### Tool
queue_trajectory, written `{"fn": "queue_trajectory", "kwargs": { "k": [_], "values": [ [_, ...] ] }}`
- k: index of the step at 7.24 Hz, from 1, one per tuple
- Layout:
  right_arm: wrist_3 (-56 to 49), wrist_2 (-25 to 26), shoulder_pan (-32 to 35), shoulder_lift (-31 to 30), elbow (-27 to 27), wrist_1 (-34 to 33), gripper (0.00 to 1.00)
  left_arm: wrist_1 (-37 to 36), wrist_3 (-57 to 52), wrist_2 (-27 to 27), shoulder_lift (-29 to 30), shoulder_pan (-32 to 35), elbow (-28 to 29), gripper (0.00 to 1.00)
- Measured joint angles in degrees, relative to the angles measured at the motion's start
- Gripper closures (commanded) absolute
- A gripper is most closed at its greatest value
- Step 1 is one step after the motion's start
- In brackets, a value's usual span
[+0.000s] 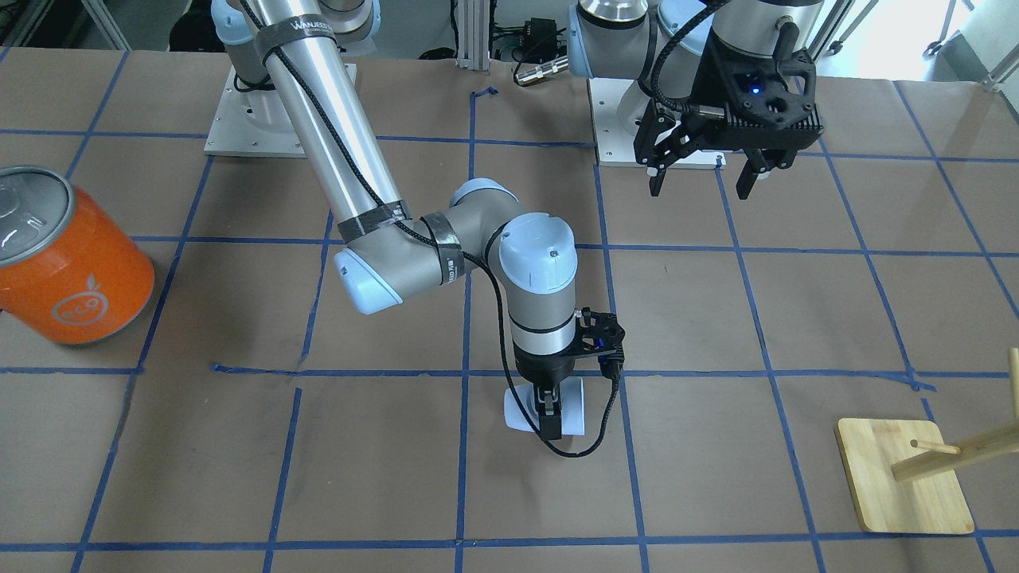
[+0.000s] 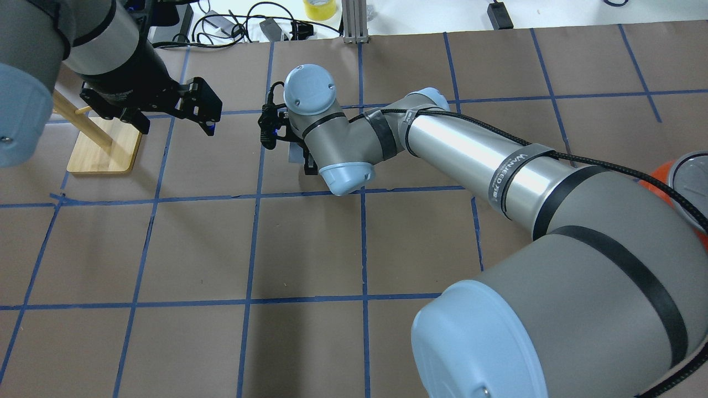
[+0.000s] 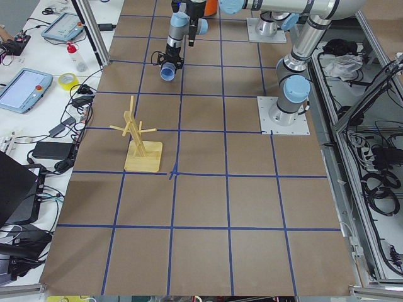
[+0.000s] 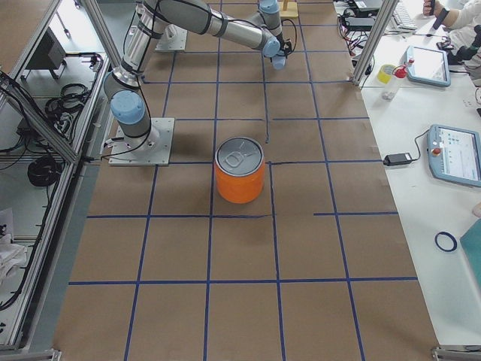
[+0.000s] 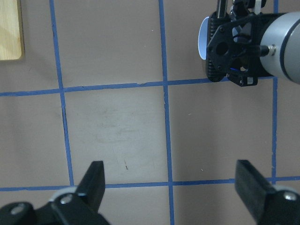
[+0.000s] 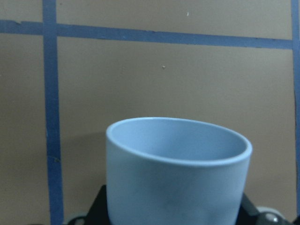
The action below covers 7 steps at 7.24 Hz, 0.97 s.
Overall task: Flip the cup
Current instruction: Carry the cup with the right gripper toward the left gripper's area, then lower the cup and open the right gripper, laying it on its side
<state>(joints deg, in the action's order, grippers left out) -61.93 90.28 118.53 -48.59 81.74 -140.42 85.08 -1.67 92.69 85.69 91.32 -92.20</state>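
The pale blue-grey cup [image 1: 519, 411] is on its side, low over the brown table, in the middle. My right gripper [image 1: 548, 415] is shut on it, one finger across its wall. In the right wrist view the cup [image 6: 178, 173] fills the lower frame, with its open rim toward the top. It also shows in the left wrist view [image 5: 202, 40], partly behind the right wrist. I cannot tell whether it touches the table. My left gripper [image 1: 700, 181] is open and empty, hovering high near its base. Its fingers [image 5: 96, 180] are spread wide.
A large orange can [image 1: 76, 267] with a silver top stands on the table on my right side. A wooden peg rack [image 1: 903, 477] on a square base stands on my left side. Blue tape lines grid the brown table.
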Motion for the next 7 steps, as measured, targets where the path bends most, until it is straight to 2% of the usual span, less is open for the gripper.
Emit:
{"fn": "queue_trajectory", "kwargs": {
  "k": [1, 2, 3, 7],
  "values": [
    [-0.14, 0.04, 0.14, 0.47, 0.08, 0.23, 0.46, 0.00, 0.00, 0.01, 0.00, 0.00, 0.00, 0.00],
    [-0.19, 0.06, 0.18, 0.82, 0.13, 0.50, 0.20, 0.00, 0.00, 0.03, -0.01, 0.00, 0.00, 0.00],
    [-0.19, 0.05, 0.20, 1.06, 0.15, 0.51, 0.00, 0.00, 0.00, 0.03, -0.03, 0.00, 0.00, 0.00],
    [1.03, 0.19, -0.25, -0.31, 0.00, 1.22, 0.00, -0.01, 0.00, -0.02, -0.01, 0.00, 0.00, 0.00]
  ]
}}
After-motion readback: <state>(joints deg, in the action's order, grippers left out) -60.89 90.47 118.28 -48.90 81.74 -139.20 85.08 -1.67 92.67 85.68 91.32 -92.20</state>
